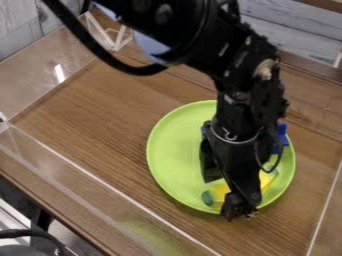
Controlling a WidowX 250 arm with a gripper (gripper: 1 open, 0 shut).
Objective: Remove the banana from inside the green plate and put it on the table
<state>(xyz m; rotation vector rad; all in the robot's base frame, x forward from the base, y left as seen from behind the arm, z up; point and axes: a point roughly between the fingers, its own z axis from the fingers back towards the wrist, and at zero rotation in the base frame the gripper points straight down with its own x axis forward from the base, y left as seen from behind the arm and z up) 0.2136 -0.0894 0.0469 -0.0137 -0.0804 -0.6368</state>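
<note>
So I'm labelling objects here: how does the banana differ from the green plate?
The banana is small, yellow and curved with a green tip; the green plate is large, round and lime green. The banana is mostly hidden behind the gripper; the plate shows widely. The banana lies in the plate; the plate rests on the table. Both look like plastic.

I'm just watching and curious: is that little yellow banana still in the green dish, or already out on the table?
Still in. The banana lies on the green plate, mostly hidden under the gripper.
</note>
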